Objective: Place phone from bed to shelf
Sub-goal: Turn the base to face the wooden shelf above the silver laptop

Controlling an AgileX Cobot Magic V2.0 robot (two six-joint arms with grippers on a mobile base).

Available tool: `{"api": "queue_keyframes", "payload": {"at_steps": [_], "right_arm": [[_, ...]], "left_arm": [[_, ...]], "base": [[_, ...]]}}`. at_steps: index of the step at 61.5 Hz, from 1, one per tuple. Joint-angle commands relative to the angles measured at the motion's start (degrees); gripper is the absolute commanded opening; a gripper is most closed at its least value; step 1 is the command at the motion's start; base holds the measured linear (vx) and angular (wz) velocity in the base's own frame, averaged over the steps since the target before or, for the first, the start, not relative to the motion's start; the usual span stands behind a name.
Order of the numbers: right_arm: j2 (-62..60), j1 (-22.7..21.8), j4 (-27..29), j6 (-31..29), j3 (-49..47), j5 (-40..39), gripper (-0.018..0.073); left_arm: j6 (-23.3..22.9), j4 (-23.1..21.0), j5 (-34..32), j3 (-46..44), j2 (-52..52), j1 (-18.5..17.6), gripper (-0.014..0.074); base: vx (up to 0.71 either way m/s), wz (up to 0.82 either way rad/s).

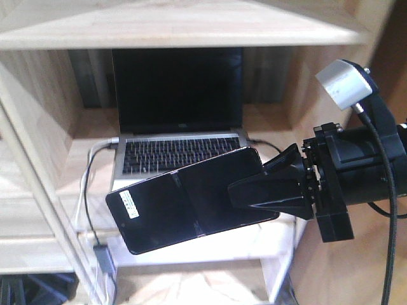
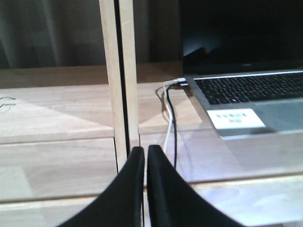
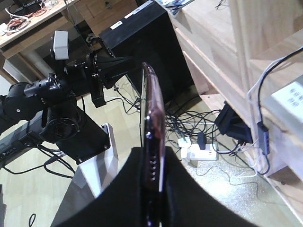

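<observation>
The phone (image 1: 191, 200), glossy black with a white sticker near its left end, hangs tilted in the air in front of the shelf (image 1: 172, 25). My right gripper (image 1: 254, 190) is shut on its right end. Seen from the right wrist, the phone (image 3: 154, 113) is edge-on, its pinkish edge running up out of the right gripper (image 3: 154, 163). My left gripper (image 2: 144, 152) is shut on nothing, in the air in front of an upright post (image 2: 118, 71). The bed is out of view.
An open grey laptop (image 1: 178, 95) fills the shelf compartment behind the phone, with cables (image 2: 170, 123) running from its left side. On the floor lie a power strip (image 3: 199, 152) and tangled cords. A black cabinet (image 3: 147, 42) stands behind the left arm (image 3: 71, 80).
</observation>
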Motion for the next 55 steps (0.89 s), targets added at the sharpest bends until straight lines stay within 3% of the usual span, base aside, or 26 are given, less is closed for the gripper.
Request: {"api": "queue_keyframes", "payload": {"at_steps": [1,55], "right_arm": [[-1.47,0.0,5.29,-0.19,-1.36,4.09,-0.0001],[-1.47,0.0,5.29,-0.19,-1.36,4.09,-0.0001]], "left_arm": [[-0.22,-0.4,-4.18,0.13,-0.3,-0.18,0.0001],[-0.22,-0.4,-4.18,0.13,-0.3,-0.18,0.0001]], "base": [[0.17,0.06],[0.13,0.04]]}}
